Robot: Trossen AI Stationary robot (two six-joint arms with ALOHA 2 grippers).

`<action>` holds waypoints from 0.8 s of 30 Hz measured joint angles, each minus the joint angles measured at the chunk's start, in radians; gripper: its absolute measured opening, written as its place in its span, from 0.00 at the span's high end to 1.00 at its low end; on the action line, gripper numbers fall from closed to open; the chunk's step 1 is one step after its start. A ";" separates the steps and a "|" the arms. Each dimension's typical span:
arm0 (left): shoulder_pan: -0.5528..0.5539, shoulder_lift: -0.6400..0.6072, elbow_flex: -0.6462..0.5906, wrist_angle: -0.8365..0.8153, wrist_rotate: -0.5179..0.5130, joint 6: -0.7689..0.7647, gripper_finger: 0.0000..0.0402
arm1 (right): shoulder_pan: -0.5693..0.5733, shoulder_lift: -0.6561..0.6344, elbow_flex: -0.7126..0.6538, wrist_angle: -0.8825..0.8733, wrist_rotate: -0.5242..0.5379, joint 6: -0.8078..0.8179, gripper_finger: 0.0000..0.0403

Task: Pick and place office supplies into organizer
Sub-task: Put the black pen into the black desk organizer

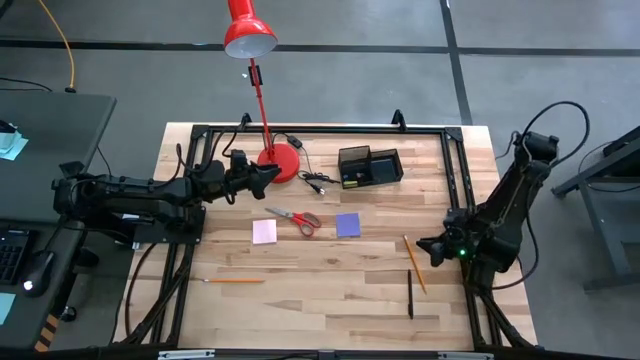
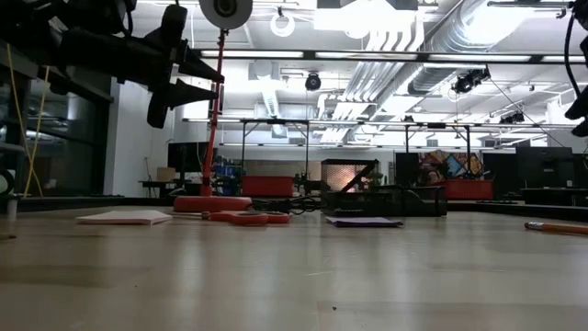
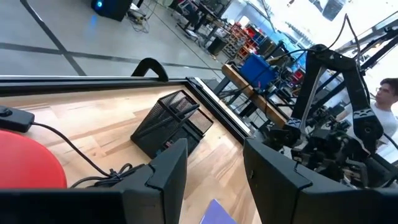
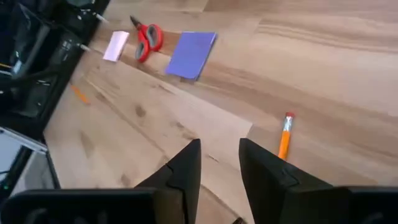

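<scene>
From the high view I have the whole table (image 1: 330,300): my left gripper (image 1: 268,176) hangs above the far-left part, just beside the red desk lamp (image 1: 278,162) base, fingers apart and holding nothing. The left wrist view confirms that gap and looks past the fingers to the black mesh organizer (image 3: 171,121), which sits at the far edge right of the lamp, with a black cable (image 1: 312,180) lying between them. My right gripper (image 1: 428,246) is moving at the table's right side, fingers slightly apart and empty; its wrist view shows an orange pencil (image 4: 285,135) just beyond the fingertips. The overhead view shows that this pencil (image 1: 415,263) has a black pen (image 1: 410,294) beside it and that a second pencil (image 1: 235,281) lies well apart near the left front. The pink sticky-note pad (image 1: 264,232), red-handled scissors (image 1: 297,218) and purple sticky-note pad (image 1: 348,225) sit in a row mid-table, apart from each other, with bare wood around them. The low view alone shows how flat the pads lie and how high the left arm rides above them. The lamp's stem stands close beside the left gripper.
</scene>
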 joint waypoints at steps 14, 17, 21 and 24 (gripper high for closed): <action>0.000 0.000 0.000 0.011 0.013 0.024 0.64 | -0.098 0.090 -0.026 0.077 -0.173 -0.014 0.74; 0.000 0.000 0.000 0.006 0.015 0.025 0.64 | -0.098 0.118 -0.026 0.146 -0.189 -0.062 0.74; 0.000 0.000 0.000 0.003 0.016 0.027 0.64 | -0.098 0.167 -0.026 0.197 -0.213 -0.055 0.74; 0.000 0.000 0.000 0.004 0.016 0.028 0.64 | -0.098 0.201 -0.026 0.213 -0.212 -0.035 0.74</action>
